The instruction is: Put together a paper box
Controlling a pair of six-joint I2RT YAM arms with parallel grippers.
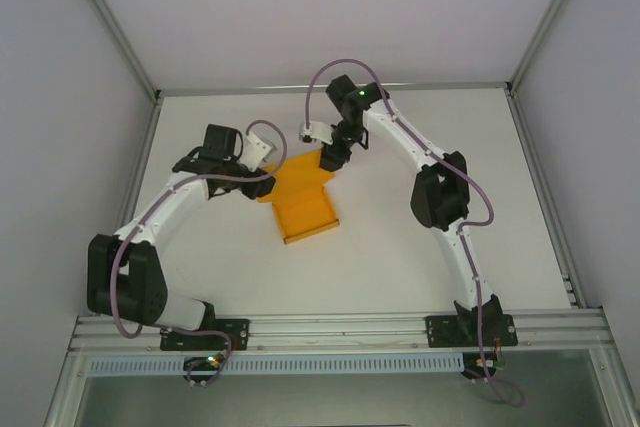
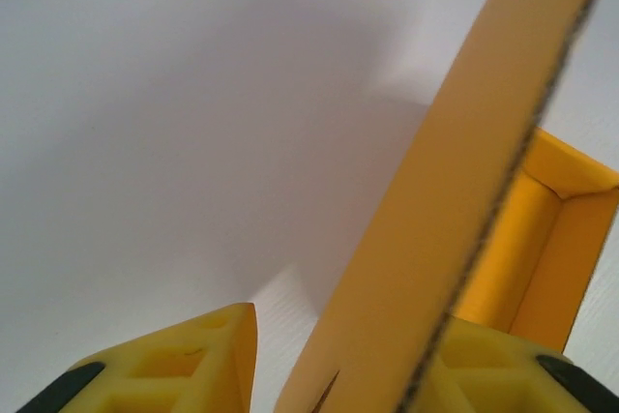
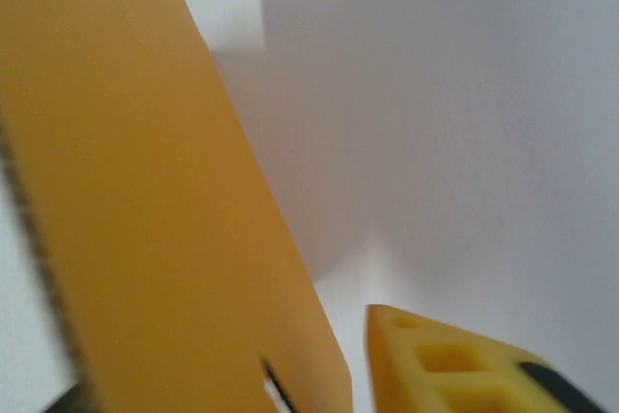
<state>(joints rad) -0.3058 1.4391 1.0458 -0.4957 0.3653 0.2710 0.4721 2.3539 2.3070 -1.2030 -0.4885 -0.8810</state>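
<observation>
Left claw [image 2: 348,336] mine: released, fingers astride raised flap, gap showing at one finger. Right claw [image 1: 333,157] mine: released too, one finger [image 3: 455,365] just beside another flap. Paper box [image 1: 300,197] between both claws, part-folded, lying mid tabletop [image 1: 380,277].

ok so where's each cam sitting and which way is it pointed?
Top: above and behind the bases, looking down on the table; both arms show, left claw and right claw at the box.
Left wrist: on the left arm, looking along its fingers at a raised flap.
Right wrist: on the right arm, looking past one finger at a card panel.
Shared: all three see the box.
</observation>
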